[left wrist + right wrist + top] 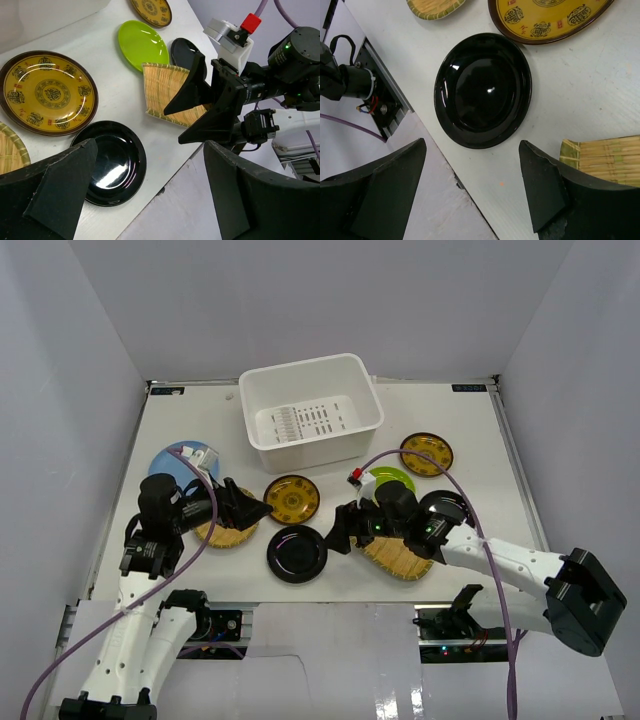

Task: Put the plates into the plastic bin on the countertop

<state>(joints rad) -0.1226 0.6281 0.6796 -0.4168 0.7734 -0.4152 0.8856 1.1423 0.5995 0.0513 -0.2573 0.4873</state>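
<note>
The white plastic bin (310, 415) stands at the back of the countertop (470, 420) with no plate in it. Several plates lie in front of it: light blue (178, 462), two gold-patterned (291, 500) (427, 453), lime green (392, 480), a glossy black one (297, 553) near the front edge, a second black one (447, 508), and two straw ones (225, 531) (400, 560) partly under the arms. My left gripper (255, 510) is open and empty, left of and above the front black plate (112, 167). My right gripper (340, 530) is open and empty just right of that plate (482, 90).
The table's front edge (445, 165) runs just below the black plate, with cables and the arm base (350, 82) beyond it. The two grippers face each other closely over the front middle; the right one shows in the left wrist view (200, 107). Pale grey walls enclose the table.
</note>
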